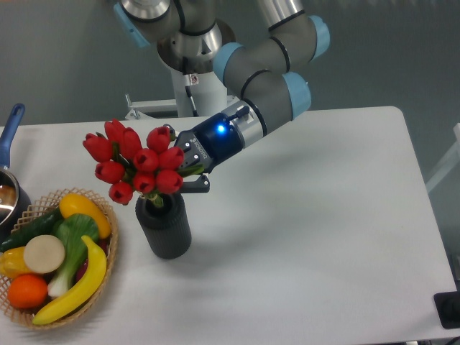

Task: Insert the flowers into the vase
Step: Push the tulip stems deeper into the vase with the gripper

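The flowers [136,162] stood with their stems running down into the mouth of the vase [164,225], the red buds leaning up and to the left above it. The vase sat on the white table [309,215], just right of the basket of fruit and vegetables [54,255]. The gripper [192,172] reached in from the right, its body tilted down-left, so the bunch lay directly left of the jaws. The stems' long axis ran roughly upright with a lean to the left, crossing the line of the fingers.

From where I stood, I could not tell whether the jaws were clamped on the stems or parted around them; the buds covered that spot. How deep the stems went into the vase was hidden too. At the far left edge a blue-handled pot [10,172] was cut off by the frame. My guess was that the insertion was nearly done, with letting go and backing off to the right left to do.
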